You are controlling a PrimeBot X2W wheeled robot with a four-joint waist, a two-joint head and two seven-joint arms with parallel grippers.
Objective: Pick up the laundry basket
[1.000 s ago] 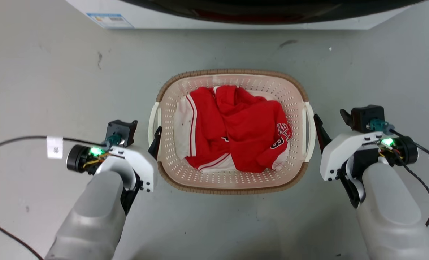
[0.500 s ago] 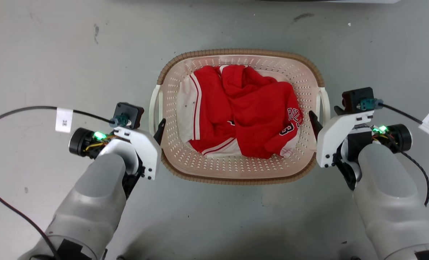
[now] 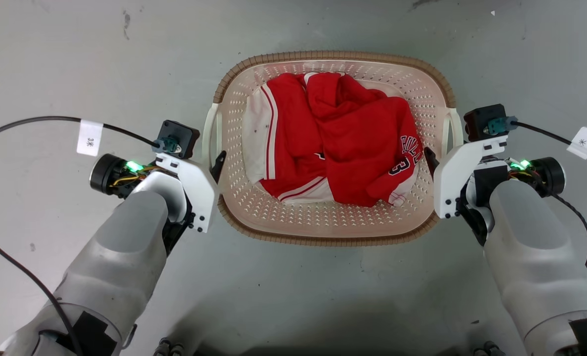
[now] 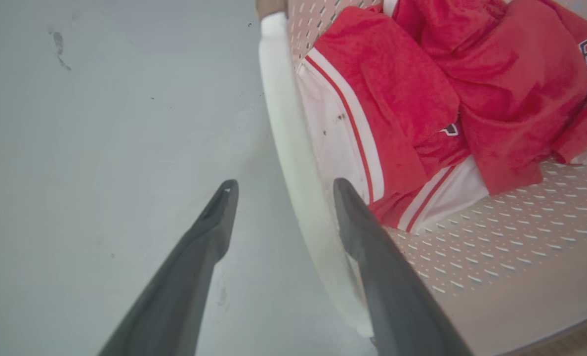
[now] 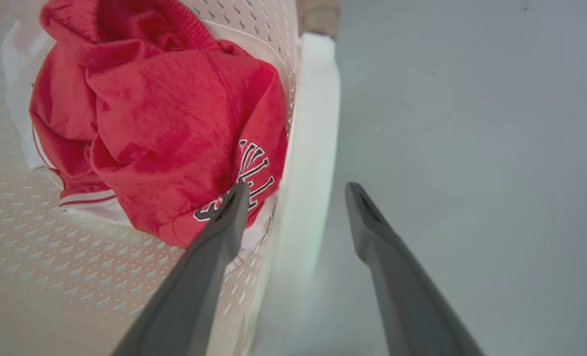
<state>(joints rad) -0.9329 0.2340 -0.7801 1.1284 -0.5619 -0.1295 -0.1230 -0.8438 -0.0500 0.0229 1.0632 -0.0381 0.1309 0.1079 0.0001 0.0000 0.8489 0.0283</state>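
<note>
Closed in a lot over the last second. From hanging off either side of the laundry basket (image 3: 323, 241) to straddling its white side handles. On the basket's left: left gripper (image 4: 284, 184) with spread fingers (image 4: 209, 232) either side of the left handle (image 3: 210, 133), nothing pinched yet. Same deal on the basket's right with the right gripper (image 5: 296, 187): well clear of the right handle (image 3: 454, 129) a second ago, now open wide around it, inner finger over the red clothes (image 3: 343, 148) inside the basket. Basket itself sitting on the floor (image 3: 76, 74) between the two arms, not lifted. Ignore the shift in the head view, just the camera tilting and coming down closer. Looks like grasp time next: squeeze both handles, then lift evenly, or risk tipping the clothes out.
</note>
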